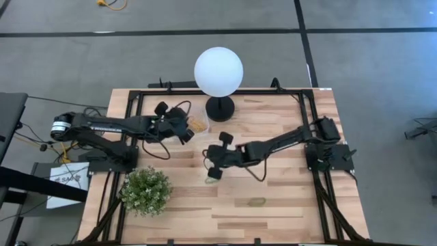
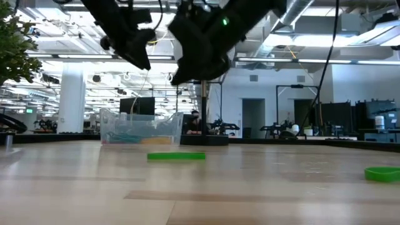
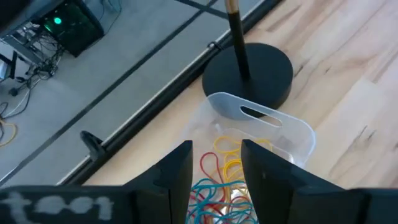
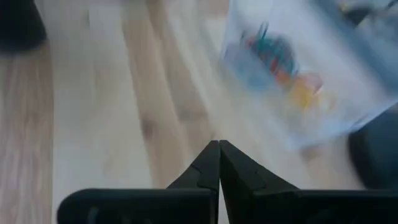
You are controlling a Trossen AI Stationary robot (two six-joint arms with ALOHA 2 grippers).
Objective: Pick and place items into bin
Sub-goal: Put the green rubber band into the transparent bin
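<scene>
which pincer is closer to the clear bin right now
Left. The left pincer hovers open directly over the bin; the right pincer is shut, farther off over bare table.

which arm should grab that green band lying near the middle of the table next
Probably the right. Its claw hangs close to the green band, fingers shut with nothing seen between them. The left claw is open over the bin, farther from the band.

My left claw (image 1: 186,130) hangs over the bin (image 1: 198,124), blocking the way in from above. The lamp (image 1: 218,72) crowds the bin's right side at upper centre. The plant (image 1: 145,190) fills lower left. The lower right table (image 1: 287,198) holds a green band.
</scene>
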